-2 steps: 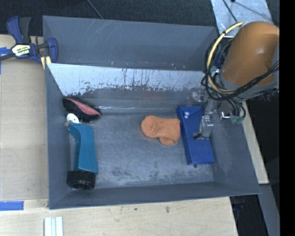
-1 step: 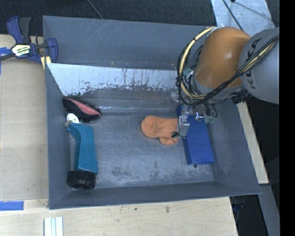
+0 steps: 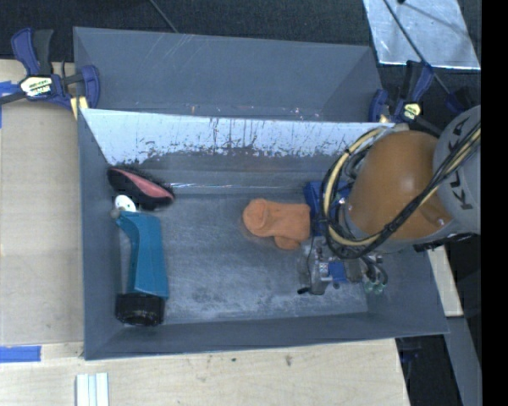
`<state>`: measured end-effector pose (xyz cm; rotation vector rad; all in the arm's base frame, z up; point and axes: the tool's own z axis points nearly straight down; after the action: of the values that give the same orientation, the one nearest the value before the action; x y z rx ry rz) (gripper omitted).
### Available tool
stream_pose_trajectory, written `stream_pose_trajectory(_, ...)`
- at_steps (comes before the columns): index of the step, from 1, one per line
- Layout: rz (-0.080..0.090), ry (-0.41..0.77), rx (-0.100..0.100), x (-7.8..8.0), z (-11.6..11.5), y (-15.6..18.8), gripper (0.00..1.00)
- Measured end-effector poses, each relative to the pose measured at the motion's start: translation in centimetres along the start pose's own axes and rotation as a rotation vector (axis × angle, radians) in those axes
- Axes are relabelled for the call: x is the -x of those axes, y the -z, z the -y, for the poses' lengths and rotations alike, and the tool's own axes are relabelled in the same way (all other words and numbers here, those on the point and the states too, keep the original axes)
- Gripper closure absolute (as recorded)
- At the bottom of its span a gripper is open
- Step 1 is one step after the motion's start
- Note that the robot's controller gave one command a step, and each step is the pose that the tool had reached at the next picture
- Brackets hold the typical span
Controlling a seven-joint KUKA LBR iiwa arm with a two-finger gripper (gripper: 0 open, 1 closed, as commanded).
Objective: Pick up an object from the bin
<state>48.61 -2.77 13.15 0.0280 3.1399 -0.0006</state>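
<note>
The pick is looking barely begun: nothing is lifted, and every thing is lying on the floor of the bin (image 3: 229, 282). The gripper (image 3: 322, 276) is hanging low at about 4 o'clock of the floor, under the arm's (image 3: 398, 193) bulky orange-covered wrist, and whether it is open or closed I cannot tell; nothing is showing in its grip. The nearest thing is a soft orange lump (image 3: 275, 220), lying just right of the floor's centre, at about 11 o'clock from the gripper and just beside it; whether the two are touching I cannot tell. Well apart, along the 9 o'clock side, a blue bottle (image 3: 146, 260) with a black cap is lying lengthwise, and a pink-and-black thing (image 3: 140, 189) with a small white ball (image 3: 124, 203) beside it is sitting at 10 o'clock. By my judgement the whole grasp is remaining to do: centring over a thing, most likely the lump, closing on it, and raising it clear of the bin.
</note>
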Motion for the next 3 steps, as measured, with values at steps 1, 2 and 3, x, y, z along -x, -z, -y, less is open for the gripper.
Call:
stream_pose_trajectory(1, 0.0, 0.001, 0.0, 0.0, 0.0, 0.0, 0.0)
stream_pose_trajectory(2, 0.0, 0.001, 0.0, 0.0, 0.0, 0.0, 0.0)
stream_pose_trajectory(3, 0.004, -0.052, 0.0, 4.3, -2.5, -2.5, 0.0)
